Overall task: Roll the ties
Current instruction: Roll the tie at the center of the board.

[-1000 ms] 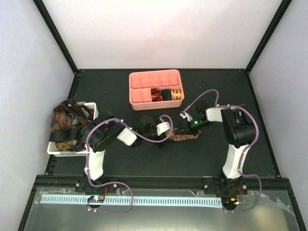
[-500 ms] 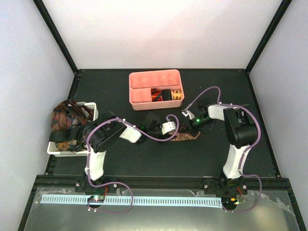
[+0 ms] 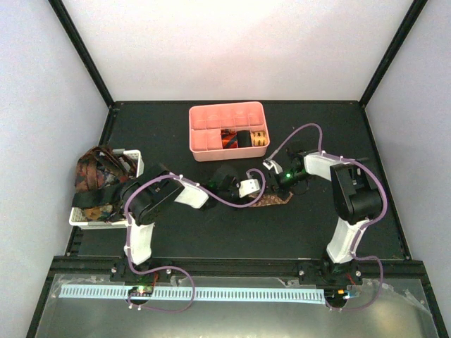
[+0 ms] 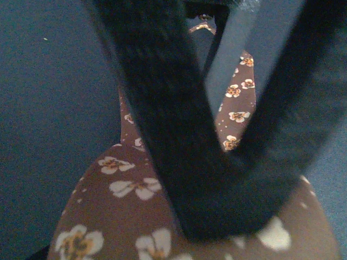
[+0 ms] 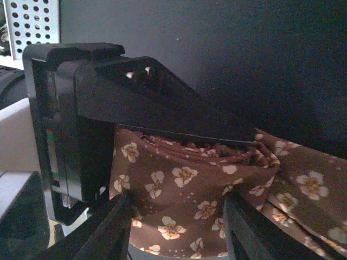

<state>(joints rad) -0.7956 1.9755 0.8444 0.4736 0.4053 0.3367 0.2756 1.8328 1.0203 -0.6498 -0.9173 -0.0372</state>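
**Overhead and wrist views of a two-arm cell during tie rolling.**

**Centre.** The brown tie (image 3: 276, 201), printed with small pale flowers, lies on the dark table (image 3: 211, 239). It sits in front of the pink tray (image 3: 225, 108), between the two arms. The left gripper (image 3: 258, 193) reaches in from the left and the right gripper (image 3: 276, 184) from the right. They meet close together over the tie's left end.

**Right wrist view.** That end of the tie is gathered into a thick, soft bundle, and the loose remainder trails off to the right along the table.
- **Left gripper:** one black finger (image 5: 162, 105) lies flat along the top of the bundle, and its partner is hidden behind the cloth. The gripper is partly closed and clamped on the bundle.
- **Right gripper:** its own fingers (image 5: 105, 233) stand apart at either side of the bundle and do not squeeze it. Whether the pads touch the fabric cannot be told.

**Left wrist view.** Two dark, blurred fingers (image 4: 157, 108) cross the patterned cloth, which narrows away from the camera.

**Rear.** Three rolled ties occupy neighbouring compartments of the tray's front row: red-orange (image 3: 228, 139), black (image 3: 244, 138) and gold (image 3: 259, 137).

**Left.** A heap of ties (image 3: 99, 176) overflows the white basket (image 3: 134, 156), well apart from the grippers.
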